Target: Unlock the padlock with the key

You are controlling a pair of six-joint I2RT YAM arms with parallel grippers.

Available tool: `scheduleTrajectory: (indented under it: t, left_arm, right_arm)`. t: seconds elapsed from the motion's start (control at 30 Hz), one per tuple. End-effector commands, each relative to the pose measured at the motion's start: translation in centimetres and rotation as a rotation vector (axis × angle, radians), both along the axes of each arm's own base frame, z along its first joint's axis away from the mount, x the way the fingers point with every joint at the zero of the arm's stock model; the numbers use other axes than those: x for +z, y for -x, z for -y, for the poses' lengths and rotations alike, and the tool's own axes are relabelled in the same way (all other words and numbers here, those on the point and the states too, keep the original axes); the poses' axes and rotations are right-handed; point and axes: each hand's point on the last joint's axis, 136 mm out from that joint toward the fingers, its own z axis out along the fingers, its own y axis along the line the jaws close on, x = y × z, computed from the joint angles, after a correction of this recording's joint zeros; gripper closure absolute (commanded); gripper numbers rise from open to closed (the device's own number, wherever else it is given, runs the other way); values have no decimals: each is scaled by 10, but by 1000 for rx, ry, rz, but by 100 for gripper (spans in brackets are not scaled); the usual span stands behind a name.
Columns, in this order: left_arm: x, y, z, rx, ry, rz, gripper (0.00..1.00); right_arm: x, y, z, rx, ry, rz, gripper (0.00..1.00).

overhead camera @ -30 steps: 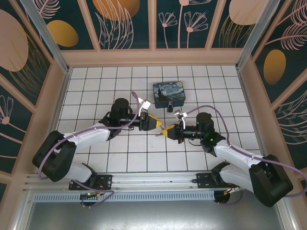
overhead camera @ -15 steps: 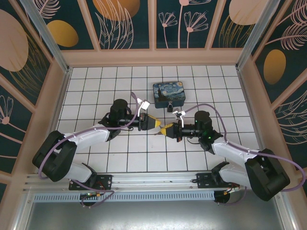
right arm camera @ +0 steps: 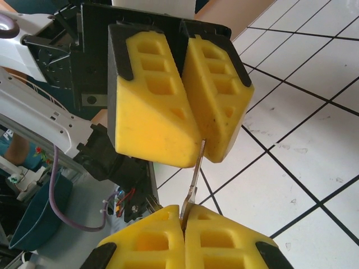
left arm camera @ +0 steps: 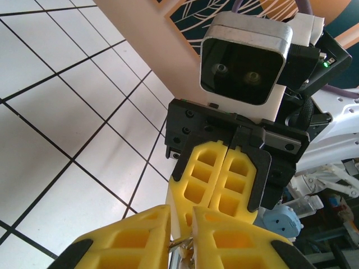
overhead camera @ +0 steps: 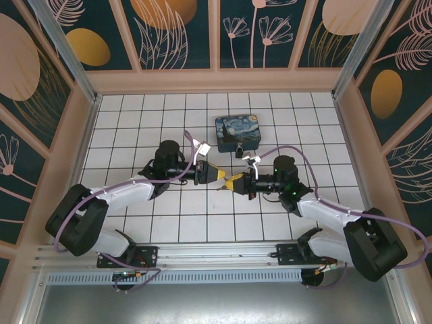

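Once both clamp the thin silvery metal key (right arm camera: 194, 174) mid-frame, left gripper (right arm camera: 200, 148) and right gripper (right arm camera: 184, 213) could twist it loose by pulling unevenly.

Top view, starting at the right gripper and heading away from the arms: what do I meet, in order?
In order: right gripper → padlock → blue painted box → back wall.
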Motion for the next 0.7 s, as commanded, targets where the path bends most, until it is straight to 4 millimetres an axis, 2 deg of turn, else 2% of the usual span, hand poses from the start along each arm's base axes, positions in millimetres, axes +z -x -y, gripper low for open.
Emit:
scheduleTrajectory:
  t: [0.0,0.17,0.2,0.33,0.43,0.5,0.63,0.67]
  left_arm:
    - [12,9,-1,-33,30,42,82]
    - [16,9,-2,-33,37,52,84]
    - [16,9,-2,-34,37,52,86]
    - [16,10,-1,-41,37,48,99]
    - [17,10,-1,-40,38,43,100]
    - [19,9,-1,-34,45,42,100]
    - [26,6,-3,1,66,49,100]
    - [28,5,-4,14,65,53,100]
  right_arm:
    - [16,-8,-3,-5,-37,42,100]
    - [17,-9,-5,3,-33,35,100]
    - [16,-17,0,-24,-31,33,100]
    - [18,-21,1,-39,-33,38,99]
    - [17,-24,1,-49,-24,28,96]
    - [17,-24,1,-49,-25,25,88]
    - [18,-25,5,-59,-32,14,61]
    - [17,-25,9,-66,-28,6,57]
